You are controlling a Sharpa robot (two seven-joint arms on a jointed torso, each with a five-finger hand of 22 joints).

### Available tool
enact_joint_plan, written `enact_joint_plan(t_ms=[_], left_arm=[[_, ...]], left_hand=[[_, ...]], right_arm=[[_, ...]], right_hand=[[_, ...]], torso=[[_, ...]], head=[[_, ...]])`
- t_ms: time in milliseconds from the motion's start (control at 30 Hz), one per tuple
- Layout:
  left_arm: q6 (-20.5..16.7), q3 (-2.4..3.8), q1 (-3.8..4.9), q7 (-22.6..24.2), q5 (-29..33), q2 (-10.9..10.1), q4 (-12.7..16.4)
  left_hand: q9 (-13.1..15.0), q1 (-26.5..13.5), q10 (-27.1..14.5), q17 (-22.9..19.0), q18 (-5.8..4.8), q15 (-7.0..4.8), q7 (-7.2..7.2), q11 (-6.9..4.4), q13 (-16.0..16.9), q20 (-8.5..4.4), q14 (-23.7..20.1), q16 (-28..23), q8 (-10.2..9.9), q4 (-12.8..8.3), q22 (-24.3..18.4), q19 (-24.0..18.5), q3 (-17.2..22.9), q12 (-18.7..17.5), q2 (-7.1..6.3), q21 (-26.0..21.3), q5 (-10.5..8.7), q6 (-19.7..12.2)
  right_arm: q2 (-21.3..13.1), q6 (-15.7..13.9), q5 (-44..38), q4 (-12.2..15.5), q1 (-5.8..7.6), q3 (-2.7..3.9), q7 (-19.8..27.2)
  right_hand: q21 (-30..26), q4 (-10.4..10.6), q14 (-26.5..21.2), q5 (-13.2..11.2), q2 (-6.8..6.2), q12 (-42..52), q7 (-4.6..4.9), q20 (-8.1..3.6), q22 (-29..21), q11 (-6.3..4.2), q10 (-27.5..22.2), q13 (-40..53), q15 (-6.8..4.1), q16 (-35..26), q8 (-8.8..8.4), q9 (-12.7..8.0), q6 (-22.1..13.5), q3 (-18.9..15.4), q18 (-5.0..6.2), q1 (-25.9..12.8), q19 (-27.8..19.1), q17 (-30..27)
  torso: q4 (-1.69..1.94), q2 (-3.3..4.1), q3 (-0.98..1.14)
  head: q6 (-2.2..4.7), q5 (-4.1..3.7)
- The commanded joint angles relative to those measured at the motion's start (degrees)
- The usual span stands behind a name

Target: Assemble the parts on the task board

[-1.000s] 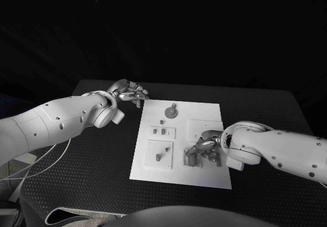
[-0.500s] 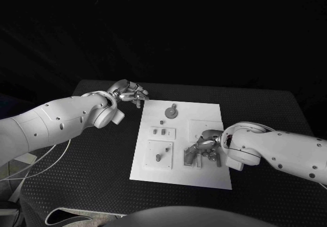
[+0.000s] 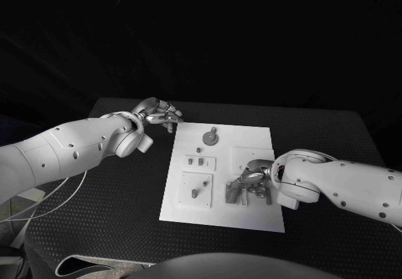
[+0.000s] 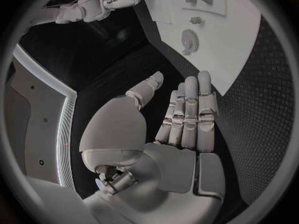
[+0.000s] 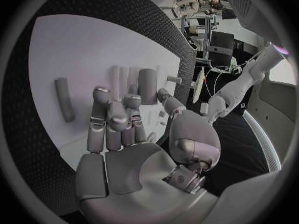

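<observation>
The white task board (image 3: 223, 216) lies in the middle of the black table. My right hand (image 3: 253, 179) hangs over its near right part, fingers pointing down at a cluster of grey parts (image 3: 236, 195). In the right wrist view the right hand (image 5: 121, 129) has its fingers curled over the board (image 5: 74, 50). An upright grey cylinder (image 5: 147, 86) is held between the thumb and index finger. A grey peg (image 5: 64, 106) lies loose on the board. My left hand (image 3: 159, 116) hovers off the board's far left corner, holding nothing, fingers straight (image 4: 187, 114).
On the board a round grey disc (image 3: 210, 138) sits at the far end, also seen as the disc (image 4: 189, 39) in the left wrist view. A small plate with two pieces (image 3: 199, 163) and a plate with a peg (image 3: 197, 190) lie on the left half. Black table surrounds the board.
The right hand has stayed in place over the grey parts. The left hand and the board's parts stay as they were.
</observation>
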Motion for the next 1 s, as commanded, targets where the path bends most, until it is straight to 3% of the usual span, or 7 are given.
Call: enact_joint_plan(t_ms=[33,367,533,600,833,900,1000], left_arm=[[0.81,0.03,0.06,0.15,0.08,0.06,0.15],[0.87,0.03,0.06,0.07,0.08,0.07,0.16],[0.88,0.03,0.06,0.02,0.06,0.03,0.19],[0.88,0.03,0.06,0.02,0.06,0.04,0.18],[1.03,0.03,0.06,-0.14,0.04,0.01,0.21],[1.01,0.03,0.06,-0.14,0.03,-0.02,0.23],[1.03,0.03,0.06,-0.13,0.02,0.00,0.22]], left_hand=[[-0.08,-0.48,-0.46,0.11,3.01,0.01,0.43,0.02,-0.09,-0.05,0.32,-0.23,0.21,0.29,0.09,0.18,0.06,0.12,-0.09,-0.20,-0.19,0.10],[-0.08,-0.48,-0.47,0.14,3.01,0.01,0.42,0.02,-0.11,-0.05,0.32,-0.25,0.22,0.31,0.10,0.19,0.06,0.12,-0.10,-0.21,-0.20,0.09],[-0.08,-0.47,-0.48,0.16,3.02,0.01,0.42,0.03,-0.12,-0.05,0.32,-0.27,0.22,0.32,0.11,0.19,0.06,0.12,-0.10,-0.22,-0.21,0.10],[-0.09,-0.47,-0.48,0.17,3.02,0.01,0.42,0.03,-0.12,-0.05,0.32,-0.27,0.22,0.32,0.11,0.19,0.06,0.12,-0.10,-0.22,-0.21,0.10],[-0.09,-0.48,-0.49,0.19,3.02,0.01,0.42,0.03,-0.13,-0.04,0.32,-0.29,0.23,0.33,0.12,0.18,0.06,0.12,-0.10,-0.23,-0.22,0.09],[-0.09,-0.48,-0.49,0.20,3.02,0.02,0.42,0.03,-0.13,-0.04,0.32,-0.29,0.23,0.34,0.13,0.18,0.05,0.12,-0.11,-0.23,-0.22,0.09],[-0.09,-0.49,-0.50,0.21,3.02,0.02,0.42,0.03,-0.14,-0.04,0.32,-0.30,0.23,0.35,0.13,0.19,0.05,0.12,-0.11,-0.23,-0.22,0.09]], right_arm=[[0.40,2.93,0.05,0.17,-0.12,0.00,0.44],[0.84,2.07,-0.29,-0.13,-0.29,-0.01,0.41],[1.10,0.02,-0.42,-0.13,-0.42,-0.01,0.70],[1.16,-1.24,-0.56,-0.15,-0.50,-0.01,0.88],[1.08,-1.20,-0.72,-0.18,-0.61,-0.01,0.93],[1.00,-1.72,-0.78,-0.13,-0.63,-0.01,1.07],[0.76,-2.34,-1.34,-0.02,-0.64,-0.01,1.28]], right_hand=[[0.08,-1.27,-0.06,-0.32,1.24,0.24,0.24,-0.31,1.11,-0.10,-0.34,0.06,-0.22,0.03,-0.10,0.07,0.31,-0.36,0.89,0.29,-0.08,0.10],[0.10,-2.18,-0.08,-0.32,1.13,0.25,0.26,-0.18,1.08,-0.08,-0.36,0.03,-0.20,0.02,-0.12,0.14,0.29,-0.83,0.89,0.17,-0.18,0.10],[-0.11,-0.89,-0.15,-0.33,-2.20,0.15,0.33,-0.18,0.88,0.03,-0.42,-0.09,-0.16,-0.14,-0.47,0.06,-0.20,-1.08,0.89,-1.64,-0.16,0.03],[-0.35,1.05,-0.22,-0.23,-4.30,0.07,0.43,-0.32,0.74,0.14,-0.62,-0.12,-0.07,-0.27,-0.73,-0.02,-0.60,-0.12,0.89,-2.49,-0.14,-0.02],[-0.65,7.17,-0.43,-0.32,-9.77,0.12,0.70,-0.57,0.73,0.29,-1.13,-0.06,0.08,-0.50,-1.08,0.14,-1.39,3.08,0.89,-3.40,0.01,-0.02],[-0.71,8.12,-0.55,-0.29,-10.80,0.11,0.79,-0.57,0.76,0.39,-1.31,-0.03,0.16,-0.54,-1.17,0.20,-1.67,3.18,0.89,-3.59,-0.07,0.00],[-0.73,8.49,-0.64,-0.29,-11.12,0.14,0.84,-0.53,0.82,0.44,-1.43,0.01,0.21,-0.54,-1.19,0.29,-1.81,2.48,0.89,-4.08,-0.20,0.04]], torso=[[0.01,-0.01,0.00],[0.00,0.00,-0.03],[0.03,-0.02,-0.01],[0.02,-0.01,-0.02],[-0.01,0.00,-0.03],[0.01,0.00,-0.01],[0.02,0.00,-0.01]], head=[[-0.04,0.02],[-0.14,0.10],[-0.17,0.17],[-0.15,0.21],[-0.20,0.34],[-0.22,0.31],[-0.22,0.33]])
